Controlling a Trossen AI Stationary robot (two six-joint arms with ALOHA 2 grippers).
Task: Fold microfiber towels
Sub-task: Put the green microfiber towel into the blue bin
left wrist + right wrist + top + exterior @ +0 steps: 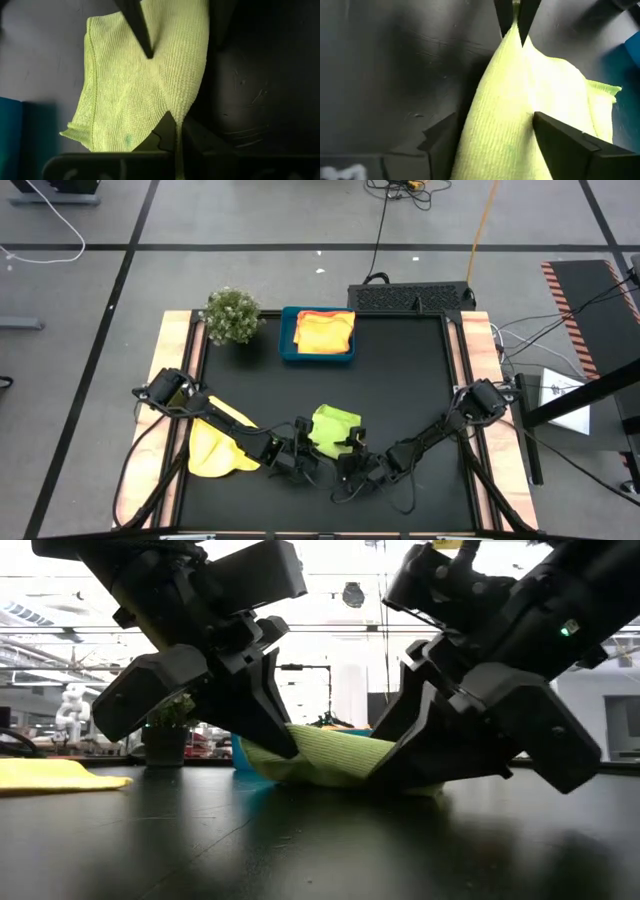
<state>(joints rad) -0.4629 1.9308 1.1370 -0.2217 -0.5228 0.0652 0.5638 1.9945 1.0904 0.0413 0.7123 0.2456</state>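
Towels number at least three: a lime green towel point(333, 427) near the middle of the surface, a yellow towel point(215, 450) toward its front left corner, and an orange-yellow towel point(324, 332) filling the single blue tray point(288, 338) at the back edge beside one small plant point(232, 314). Left pincer point(300, 442) is clamped on the green towel's left edge, while the right pincer point(352, 455) stands with fingers apart astride its right edge.

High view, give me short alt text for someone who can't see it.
Both grippers meet at a lime green towel near the table's middle. A yellow towel lies left; a blue tray of folded towels sits at the back.
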